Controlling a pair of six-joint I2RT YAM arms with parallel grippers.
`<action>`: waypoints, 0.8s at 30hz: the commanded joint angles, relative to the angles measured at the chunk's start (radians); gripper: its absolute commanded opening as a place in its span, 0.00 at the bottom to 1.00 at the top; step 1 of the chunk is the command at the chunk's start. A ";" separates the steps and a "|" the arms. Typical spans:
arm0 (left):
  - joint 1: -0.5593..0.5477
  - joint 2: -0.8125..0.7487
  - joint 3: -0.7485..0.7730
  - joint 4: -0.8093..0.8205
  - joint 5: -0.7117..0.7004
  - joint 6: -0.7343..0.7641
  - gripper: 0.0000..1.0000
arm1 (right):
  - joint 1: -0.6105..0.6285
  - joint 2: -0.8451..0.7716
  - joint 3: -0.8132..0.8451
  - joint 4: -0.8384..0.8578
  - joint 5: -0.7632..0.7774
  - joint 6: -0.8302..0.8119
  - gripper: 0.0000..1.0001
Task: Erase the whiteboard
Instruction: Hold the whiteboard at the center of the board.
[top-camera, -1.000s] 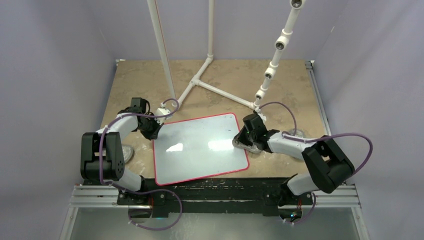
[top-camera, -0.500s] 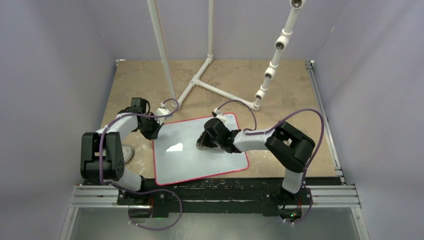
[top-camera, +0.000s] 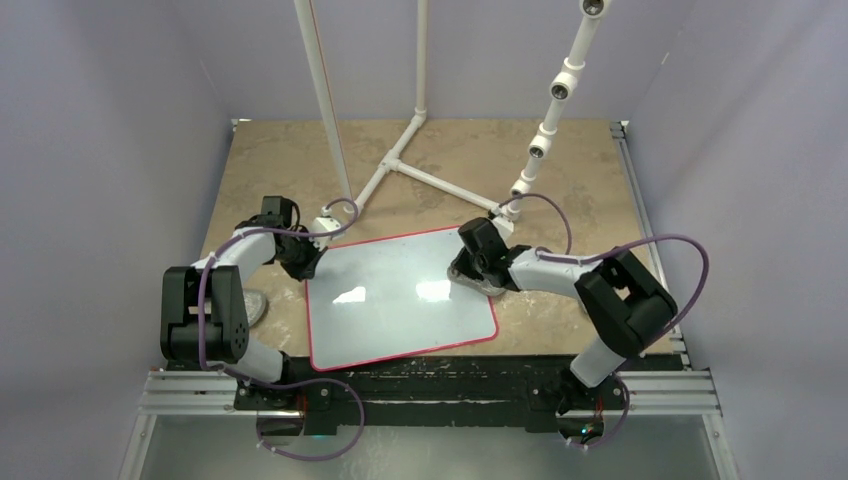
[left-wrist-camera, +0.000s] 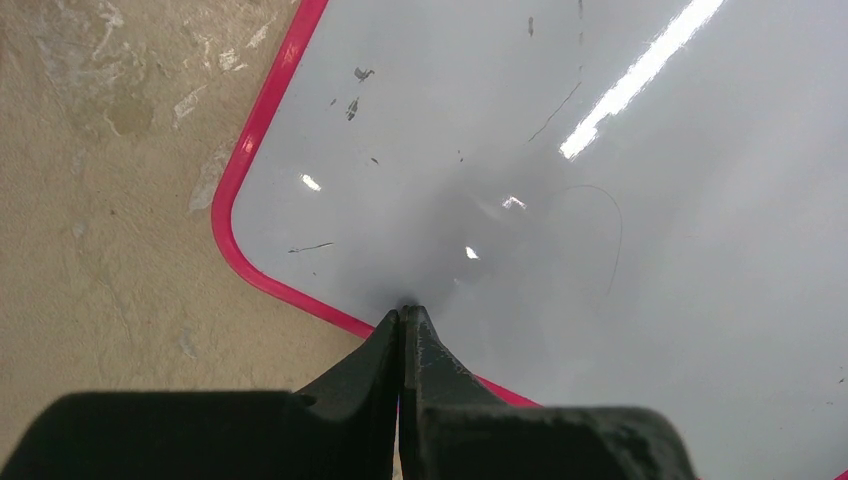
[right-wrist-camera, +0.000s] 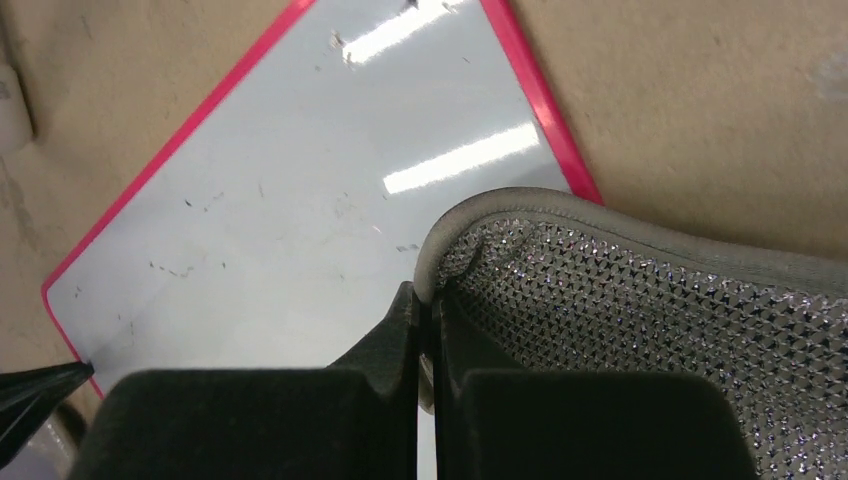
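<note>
The whiteboard (top-camera: 395, 295), glossy white with a thin red border, lies flat on the table; only faint dark specks show on it in the left wrist view (left-wrist-camera: 620, 200) and the right wrist view (right-wrist-camera: 300, 230). My left gripper (top-camera: 308, 262) is shut and empty, its tips (left-wrist-camera: 403, 318) pressing the board's far left corner. My right gripper (top-camera: 470, 272) is shut on the edge of a grey-silver mesh pad (right-wrist-camera: 640, 310) that rests on the board's right part by the middle of its right edge.
White PVC pipes (top-camera: 440, 185) run across the beige table (top-camera: 560, 160) behind the board, with upright pipes rising from them. A round grey object (top-camera: 252, 303) lies left of the board by the left arm. Grey walls enclose three sides.
My right gripper swept the pad left across the board to its middle, then back right toward the right edge. The left gripper stayed on the left corner.
</note>
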 joint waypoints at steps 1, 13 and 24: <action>0.001 0.042 -0.064 -0.085 -0.062 0.031 0.00 | 0.018 0.213 0.075 -0.123 0.104 -0.056 0.00; 0.001 0.044 -0.054 -0.099 -0.064 0.034 0.00 | 0.293 0.273 0.234 -0.097 -0.072 -0.101 0.00; 0.001 0.000 -0.009 -0.124 -0.066 0.007 0.15 | 0.059 -0.313 -0.149 -0.348 0.062 -0.066 0.00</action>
